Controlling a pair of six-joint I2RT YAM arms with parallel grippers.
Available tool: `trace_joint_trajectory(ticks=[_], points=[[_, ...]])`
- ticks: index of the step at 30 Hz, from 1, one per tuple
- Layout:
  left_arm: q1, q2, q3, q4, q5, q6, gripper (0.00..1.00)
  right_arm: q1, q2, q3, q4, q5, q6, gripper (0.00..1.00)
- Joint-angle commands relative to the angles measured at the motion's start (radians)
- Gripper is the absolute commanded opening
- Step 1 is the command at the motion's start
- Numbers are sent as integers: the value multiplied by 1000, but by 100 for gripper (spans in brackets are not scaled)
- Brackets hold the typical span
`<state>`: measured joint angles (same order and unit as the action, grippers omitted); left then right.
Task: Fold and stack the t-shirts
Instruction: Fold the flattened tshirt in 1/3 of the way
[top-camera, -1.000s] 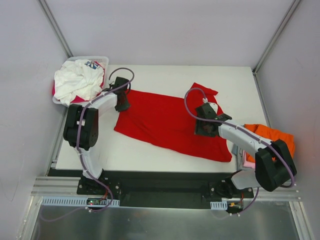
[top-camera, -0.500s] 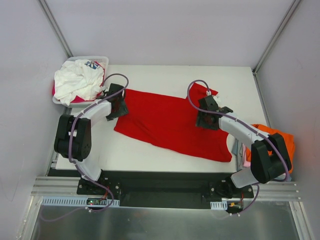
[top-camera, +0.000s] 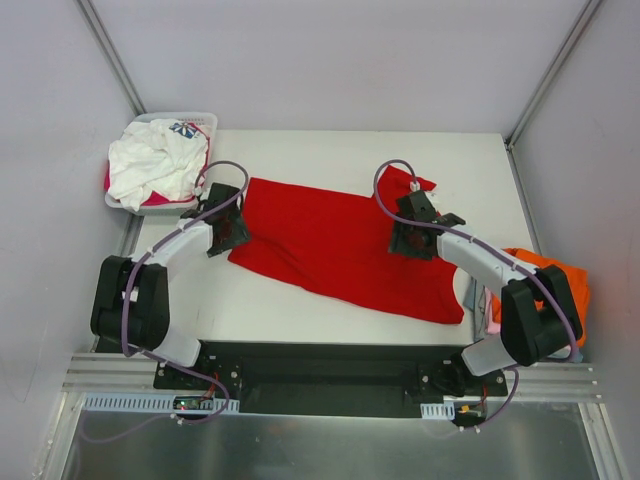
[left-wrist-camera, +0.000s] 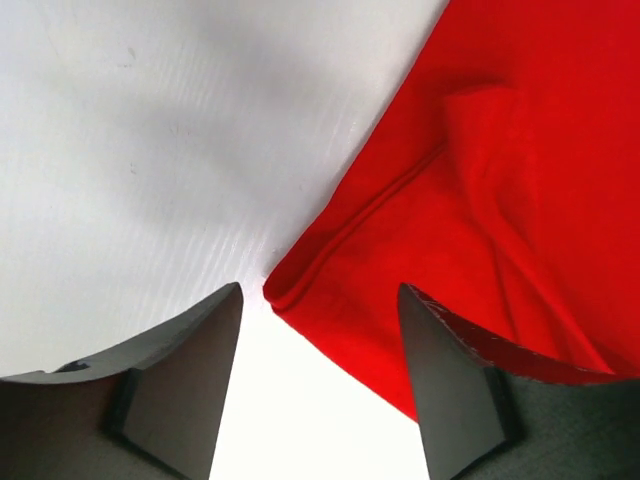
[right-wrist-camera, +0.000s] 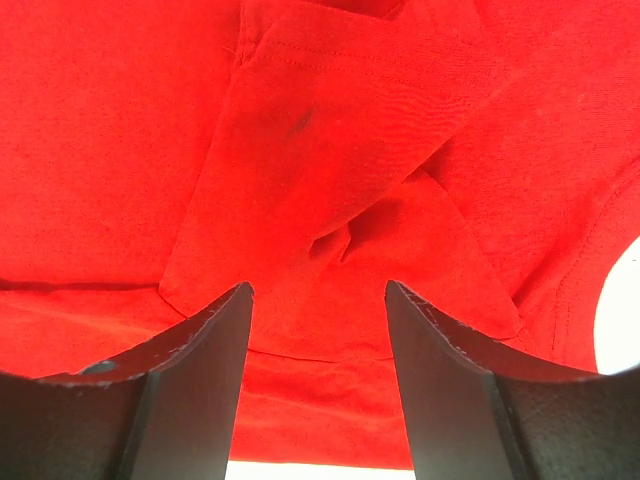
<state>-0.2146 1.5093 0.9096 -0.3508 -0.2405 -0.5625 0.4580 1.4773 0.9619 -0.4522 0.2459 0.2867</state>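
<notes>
A plain red t-shirt (top-camera: 335, 245) lies spread across the white table (top-camera: 300, 155). My left gripper (top-camera: 232, 232) is open at the shirt's left edge; in the left wrist view its fingers (left-wrist-camera: 180, 375) straddle the shirt's rolled corner (left-wrist-camera: 290, 290) without holding it. My right gripper (top-camera: 408, 238) is open over the shirt's upper right part; in the right wrist view its fingers (right-wrist-camera: 200, 360) stand apart above folded red cloth (right-wrist-camera: 330, 200). A white printed shirt (top-camera: 155, 165) fills the basket. An orange shirt (top-camera: 545, 275) lies at the right edge, with a bit of pink cloth (top-camera: 495, 322) below it.
The white slotted basket (top-camera: 205, 122) stands at the table's far left corner, with magenta cloth (top-camera: 108, 180) showing at its side. Grey walls close in the table on three sides. A black rail runs along the near edge (top-camera: 320, 365).
My left gripper has moved down along the shirt's left edge toward its lower left corner. My right gripper moved up and back onto the shirt's upper right part, then stayed.
</notes>
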Motion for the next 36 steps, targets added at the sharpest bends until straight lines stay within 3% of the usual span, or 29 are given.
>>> trace_joint_trajectory(ticks=[1,8,12,13,16,28,36], points=[[7,-34,-29,21,18,3,61,2,6,6,12,-10,-4,59],[7,48,-44,68,47,-13,45,5,6,-3,15,-16,-1,59],[7,55,-43,78,49,-16,26,7,6,-9,17,-16,2,58],[7,51,-43,76,47,-16,15,8,6,-9,18,-14,2,58],[7,16,-63,76,37,-16,0,13,14,-5,17,-19,5,58],[7,-264,-248,9,41,-48,0,16,75,12,15,-59,3,58],[7,-435,-380,-94,15,-99,0,16,110,-67,33,-103,40,57]])
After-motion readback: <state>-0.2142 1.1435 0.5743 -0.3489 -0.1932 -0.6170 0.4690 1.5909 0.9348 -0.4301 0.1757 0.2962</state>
